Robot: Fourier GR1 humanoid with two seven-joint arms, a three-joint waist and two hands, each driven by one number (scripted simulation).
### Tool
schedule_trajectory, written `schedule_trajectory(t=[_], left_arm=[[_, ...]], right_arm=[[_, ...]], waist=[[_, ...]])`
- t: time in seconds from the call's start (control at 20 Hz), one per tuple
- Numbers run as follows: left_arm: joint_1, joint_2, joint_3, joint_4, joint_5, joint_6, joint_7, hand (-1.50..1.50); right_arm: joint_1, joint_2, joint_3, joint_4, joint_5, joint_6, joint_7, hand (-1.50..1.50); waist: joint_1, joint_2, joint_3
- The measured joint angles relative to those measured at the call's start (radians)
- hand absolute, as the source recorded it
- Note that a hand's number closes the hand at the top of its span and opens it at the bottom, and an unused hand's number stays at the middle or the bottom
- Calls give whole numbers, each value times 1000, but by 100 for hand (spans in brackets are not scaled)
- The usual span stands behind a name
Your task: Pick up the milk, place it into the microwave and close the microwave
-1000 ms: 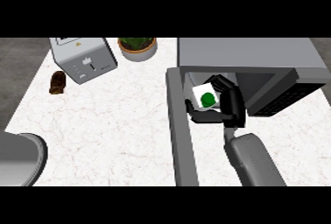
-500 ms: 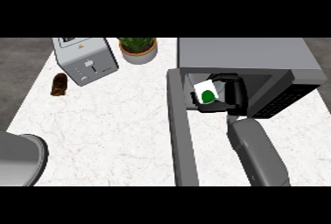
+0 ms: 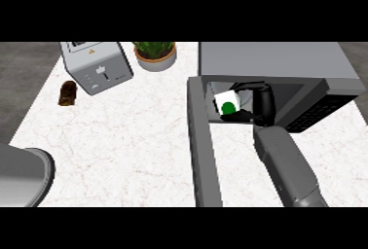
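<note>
The milk (image 3: 227, 103) is a white carton with a green mark, held just inside the open mouth of the grey microwave (image 3: 277, 61). My right hand (image 3: 259, 103) is shut on the carton, fingers curled over its top and thumb under it. The microwave's door (image 3: 203, 146) swings out toward me, seen edge-on as a long grey bar. At the lower left edge a large round grey object shows; my left arm (image 3: 22, 177) is out of view.
A silver toaster (image 3: 97, 65) stands at the back left, with a potted plant (image 3: 155, 52) beside it. A small brown object (image 3: 67, 92) lies left of the toaster. The white marble counter (image 3: 122, 141) spreads left of the door.
My right hand has carried the milk away from me, from in front of the opening into the microwave's mouth. The door has not moved.
</note>
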Motion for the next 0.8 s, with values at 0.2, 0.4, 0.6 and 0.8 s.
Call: schedule_trajectory(t=[0.2,0.4,0.6,0.8], left_arm=[[-4,3,0,6,-1,-10,-1,-150],[-14,3,-2,10,-4,-10,2,-150],[-31,0,-6,30,-14,-11,-6,-150],[-52,5,-16,37,-19,-12,3,-150]], right_arm=[[-18,-10,-7,37,33,-61,-59,150],[-26,-33,10,63,100,-149,-101,150],[-30,-52,25,83,169,-238,-127,150],[-92,-43,10,173,213,-338,-49,150]], waist=[[5,-1,2],[12,-2,5],[17,0,7],[41,26,6]])
